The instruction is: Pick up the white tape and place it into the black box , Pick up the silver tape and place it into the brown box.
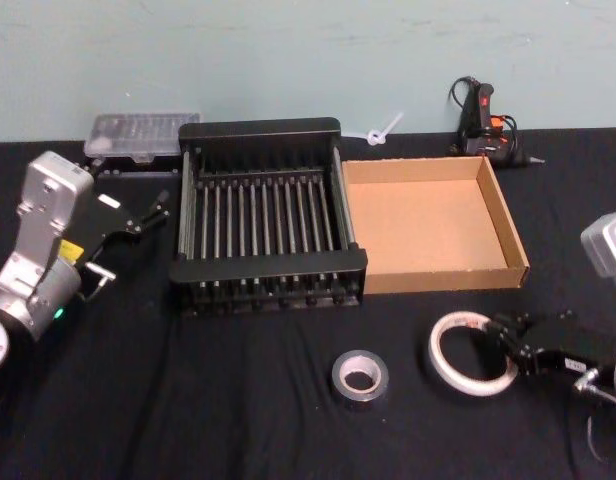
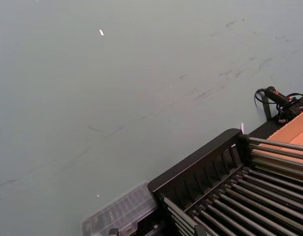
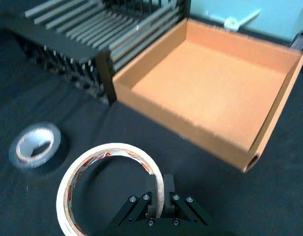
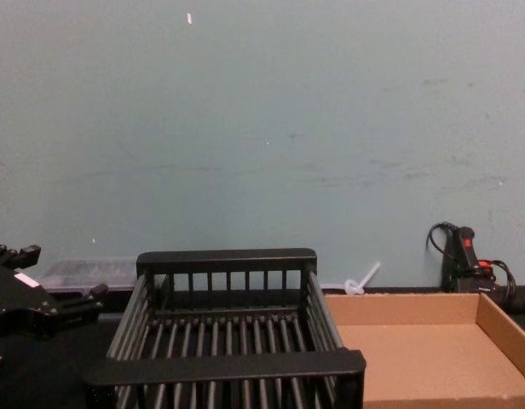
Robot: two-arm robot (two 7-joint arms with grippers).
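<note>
The left gripper hung at the table's left side, at about nine o'clock from the black box, its fingers spread apart with nothing between them; in the chest view it sat just left of the crate's near corner. Behind it, at the wall, lay a clear plastic case.

The black box stood at the middle of the black-clothed table, its slatted floor bare, and the brown box touched its right wall, at three o'clock from it, also with nothing inside. At twelve o'clock from the brown box, against the wall, rested a black glue gun, with a white plastic piece just to its left.

The silver tape lay flat on the cloth at about five o'clock from the black box, apart from everything else. At three o'clock from it, near but not touching, the white tape sat with its rim raised on the right, where the right gripper had clenched on it. In the right wrist view the two fingers pinched the band of the white tape, one inside the ring and one outside, with the silver tape beyond it and the brown box further off.
</note>
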